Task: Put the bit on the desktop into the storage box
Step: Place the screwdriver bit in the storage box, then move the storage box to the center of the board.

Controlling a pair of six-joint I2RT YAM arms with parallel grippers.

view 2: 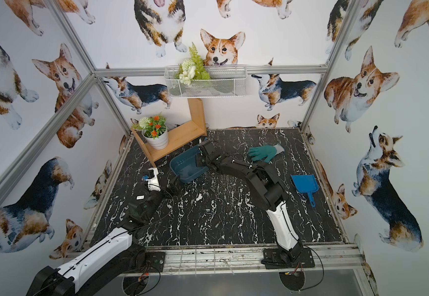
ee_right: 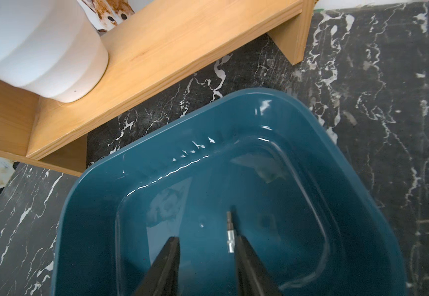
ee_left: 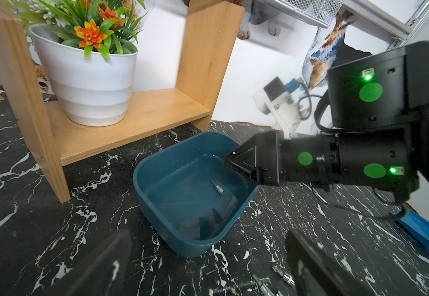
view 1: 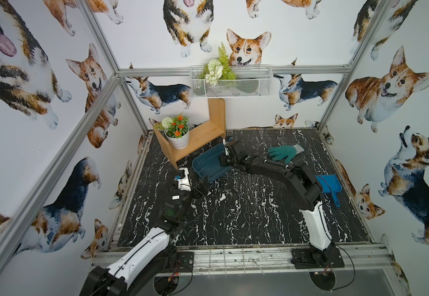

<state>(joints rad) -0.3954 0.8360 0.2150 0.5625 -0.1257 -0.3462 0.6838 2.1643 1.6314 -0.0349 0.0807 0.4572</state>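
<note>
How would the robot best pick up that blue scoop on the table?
Probably by its slim handle, from straight above, pinching across the width. The blue scoop lies flat, its pan looks too broad to pinch, and the handle sticks out toward the robot's side.

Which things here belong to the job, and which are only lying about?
Job: storage box, bit inside it, loose bits on the desktop, right pincer.
Lying about: green glove, blue scoop, flower pot, wooden shelf, wire basket.
</note>
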